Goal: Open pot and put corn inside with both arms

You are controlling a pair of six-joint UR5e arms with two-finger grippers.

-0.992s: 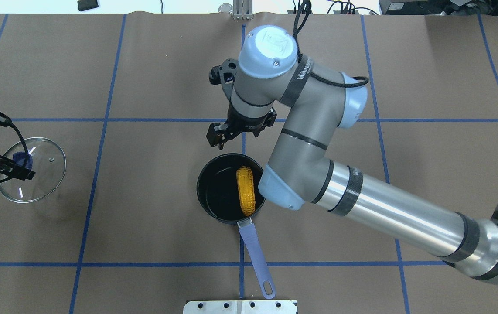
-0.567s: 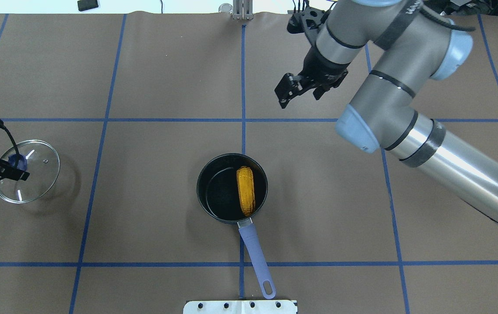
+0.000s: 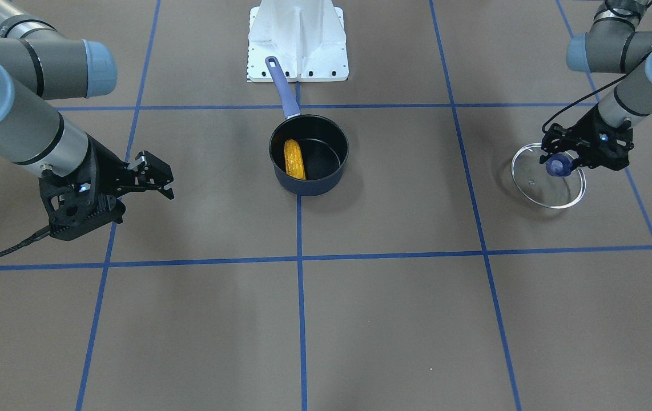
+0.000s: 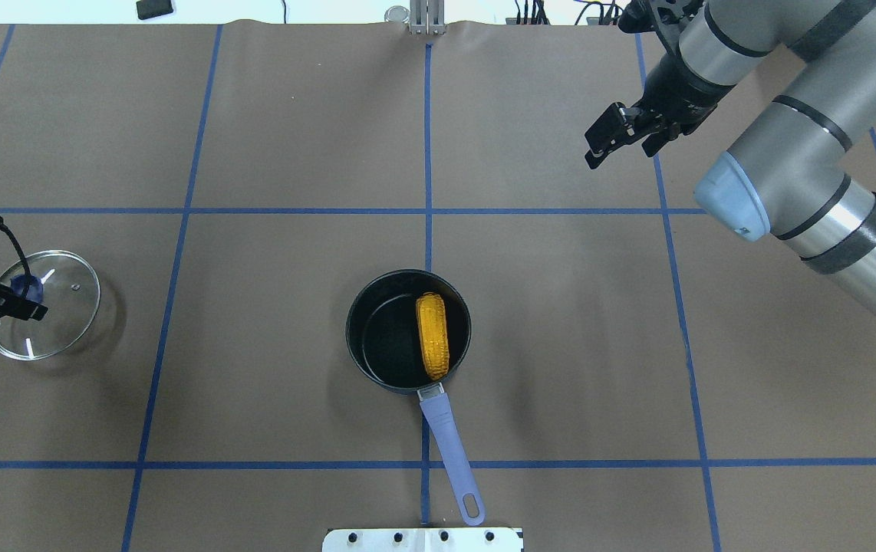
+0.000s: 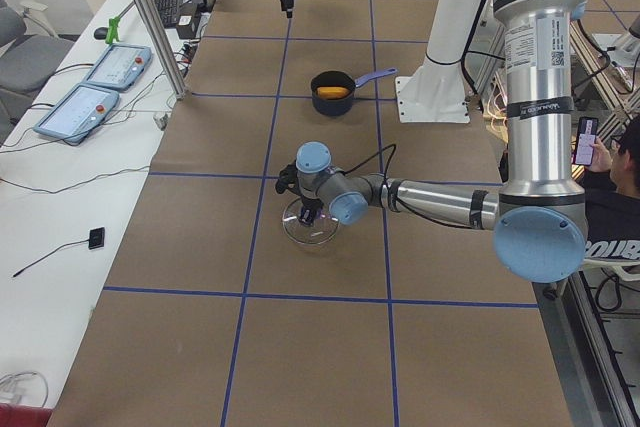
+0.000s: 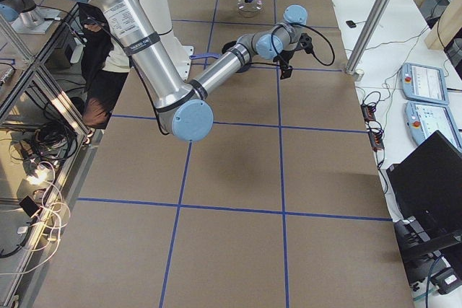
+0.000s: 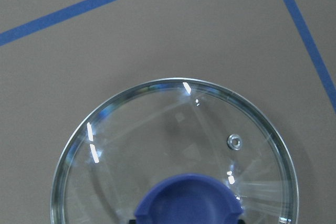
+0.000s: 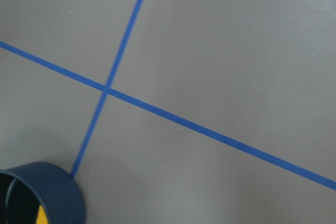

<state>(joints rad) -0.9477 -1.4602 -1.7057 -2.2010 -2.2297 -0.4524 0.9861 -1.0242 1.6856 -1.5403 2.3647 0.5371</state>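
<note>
The dark navy pot [image 4: 384, 337] stands open mid-table, its purple-blue handle [image 4: 449, 452] pointing at the robot's base. The orange-yellow corn [image 4: 433, 336] lies inside it, along its right side; it also shows in the front view [image 3: 294, 158]. My left gripper [image 4: 24, 293] is shut on the blue knob [image 3: 557, 165] of the glass lid [image 4: 62, 322], far left of the pot and low at the table. Whether the lid touches the table I cannot tell. My right gripper [image 4: 608, 142] is open and empty, high over the far right, well away from the pot.
The white base pedestal [image 3: 297, 40] stands right behind the pot's handle. Blue tape lines [image 4: 428, 153] divide the brown table cover. The right wrist view catches the pot's wall [image 8: 52, 195] and a bit of the corn at its lower left corner. The left wrist view looks down on the lid [image 7: 173, 129].
My right arm has swung from just beyond the pot out to the far right, its gripper empty. My left gripper has carried the lid slightly further left and lower. Pot and corn have not moved.
</note>
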